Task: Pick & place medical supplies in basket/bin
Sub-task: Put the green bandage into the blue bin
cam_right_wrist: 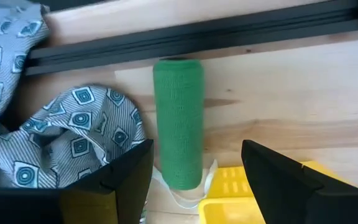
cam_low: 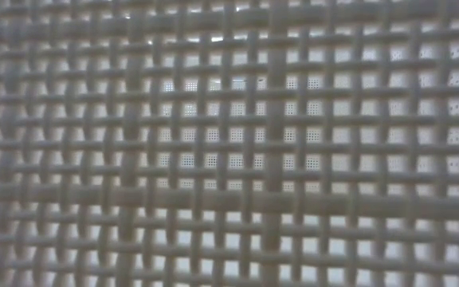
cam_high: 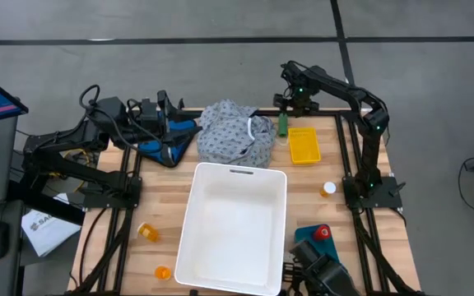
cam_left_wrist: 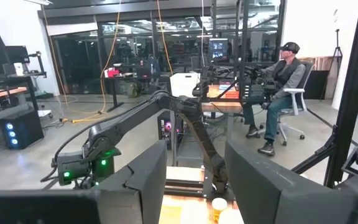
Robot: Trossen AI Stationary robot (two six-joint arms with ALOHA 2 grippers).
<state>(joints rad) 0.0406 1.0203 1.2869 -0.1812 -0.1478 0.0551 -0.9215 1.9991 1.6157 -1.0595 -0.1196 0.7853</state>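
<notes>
So the big white bin [cam_high: 235, 226] sits mid-surface and from overhead I see nothing in it, just bare white floor; the low camera is pressed up against a white woven mesh [cam_low: 229, 143] and I can't tell anything else from it. Just past the bin's far rim is the grey-white patterned garment [cam_high: 235, 131] bunched in a heap, and off the bin's far right corner there's a small yellow tray [cam_high: 303, 145], which also looks to have nothing in it. The green cylinder [cam_high: 283, 124] lies on the wood between the garment and that yellow tray. My right gripper [cam_high: 285, 105] hangs just beyond the cylinder's far end, and in the right wrist view its jaws are spread wide and holding nothing, with the green cylinder [cam_right_wrist: 178, 121] lying lengthwise in the gap ahead of them, garment [cam_right_wrist: 61, 134] on one side and yellow tray [cam_right_wrist: 247, 193] on the other. Two orange pill bottles [cam_high: 148, 232] lie on the surface left of the bin, another pill bottle [cam_high: 328, 189] is to the bin's right, and a red cylinder [cam_high: 323, 232] sits by the bin's near right corner. The left gripper [cam_high: 164, 111] is parked over the black and blue clutter [cam_high: 164, 141] left of the garment, jaws apart and not holding anything.
</notes>
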